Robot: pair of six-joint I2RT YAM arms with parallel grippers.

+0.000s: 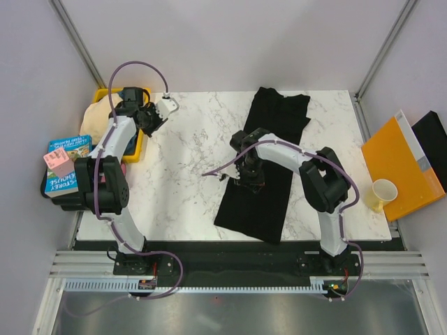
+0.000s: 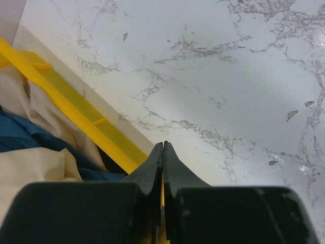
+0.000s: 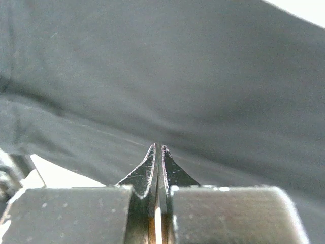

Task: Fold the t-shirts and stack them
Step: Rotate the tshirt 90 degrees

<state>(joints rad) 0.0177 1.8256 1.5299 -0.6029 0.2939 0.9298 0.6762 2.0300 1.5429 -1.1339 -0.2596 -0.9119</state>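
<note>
A black t-shirt (image 1: 269,160) lies as a long strip on the marble table (image 1: 181,181), with a sleeve tip (image 1: 211,173) poking out to its right. My right gripper (image 1: 250,179) is low over the middle of the shirt, jaws shut and empty just above the black cloth (image 3: 203,76), which fills the right wrist view. My left gripper (image 1: 155,120) is shut and empty at the far left, above the rim of a yellow bin (image 2: 76,114). The bin holds beige cloth (image 2: 35,165) and a blue garment (image 2: 23,134).
The yellow bin (image 1: 142,143) with the beige cloth (image 1: 98,115) sits at the table's far-left corner. A book (image 1: 66,164) and a pink object (image 1: 57,162) lie off the left edge. An orange folder (image 1: 398,167) and a pale yellow mug are on the right.
</note>
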